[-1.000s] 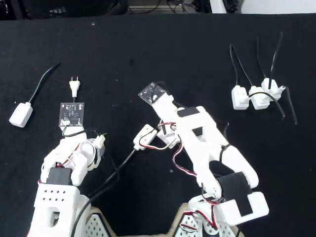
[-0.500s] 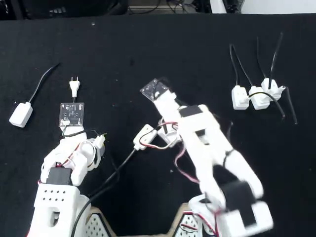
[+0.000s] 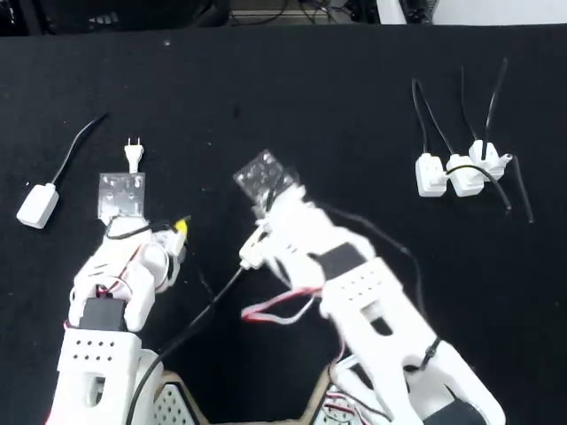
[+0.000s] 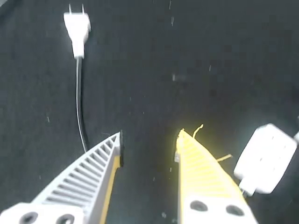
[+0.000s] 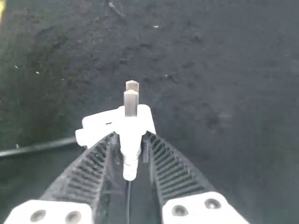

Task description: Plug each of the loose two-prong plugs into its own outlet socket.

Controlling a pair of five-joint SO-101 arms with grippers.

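Nearby, at the front of the table, the right arm's black ribbed claw (image 5: 130, 137) is pinching a small white plastic two-prong plug (image 5: 133, 119) by its body. The two metal prongs point forward, away from the wrist, and a thin black cord goes back between the fingers. Beside it the left arm's claw (image 4: 149, 137), with one finger grey-white and one yellow, is spread wide with nothing inside. A little ahead of this claw a second white two-prong plug (image 3: 133, 156) lies flat on the black cloth-covered table (image 3: 292, 80), prongs toward the far side. More to the left rests a white rectangular outlet socket (image 3: 35, 205) with a black cord. Far to the right a group of three white outlet pieces (image 3: 461, 173) with black cords lies close together. Behind the table's far edge hang dark cables (image 3: 292, 11).
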